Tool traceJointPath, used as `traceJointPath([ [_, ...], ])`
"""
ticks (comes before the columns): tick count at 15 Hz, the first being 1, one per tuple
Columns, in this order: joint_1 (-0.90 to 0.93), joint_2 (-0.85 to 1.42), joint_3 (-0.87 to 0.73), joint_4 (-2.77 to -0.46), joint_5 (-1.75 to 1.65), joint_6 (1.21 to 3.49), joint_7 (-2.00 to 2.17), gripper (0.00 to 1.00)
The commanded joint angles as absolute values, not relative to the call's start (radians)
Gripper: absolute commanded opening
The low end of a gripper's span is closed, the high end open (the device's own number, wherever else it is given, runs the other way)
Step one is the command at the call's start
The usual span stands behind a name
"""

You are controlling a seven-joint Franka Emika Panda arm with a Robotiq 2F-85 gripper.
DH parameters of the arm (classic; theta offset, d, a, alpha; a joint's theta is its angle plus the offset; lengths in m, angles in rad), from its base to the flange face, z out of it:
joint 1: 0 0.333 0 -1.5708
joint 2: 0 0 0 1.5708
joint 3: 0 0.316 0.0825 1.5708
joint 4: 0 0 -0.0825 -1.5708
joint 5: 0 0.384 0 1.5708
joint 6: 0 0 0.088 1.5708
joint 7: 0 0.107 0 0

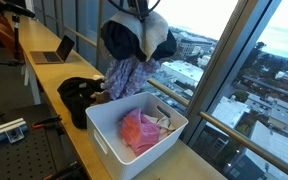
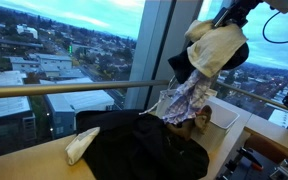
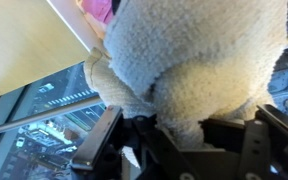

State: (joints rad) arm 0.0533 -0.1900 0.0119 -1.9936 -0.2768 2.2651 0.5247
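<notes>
Aloft — one clothes bundle point(image 1: 134, 45) (one bin point(image 1: 106, 135))

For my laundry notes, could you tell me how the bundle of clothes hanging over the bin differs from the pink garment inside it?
The bundle of clothes hangs in the air, clamped by the gripper; the pink garment lies inside the white bin. The bundle mixes dark, cream fleece and patterned pieces; the pink garment has an orange patch. The bundle looks bulkier than the pink garment. Both are soft, crumpled fabric.
</notes>
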Motion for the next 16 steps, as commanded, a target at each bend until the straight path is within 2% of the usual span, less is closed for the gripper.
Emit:
traceJointPath([
  [1, -0.016, -0.254, 0.029, -1.933, -0.31, 2.184, 0.492, 0.0],
  [7, -0.07, -0.247, 0.03, -1.794, -0.34, 2.104, 0.437, 0.0],
  [16, -0.082, -0.102, -0.006, -1.82, -0.322, 2.193, 0.387, 0.0],
])
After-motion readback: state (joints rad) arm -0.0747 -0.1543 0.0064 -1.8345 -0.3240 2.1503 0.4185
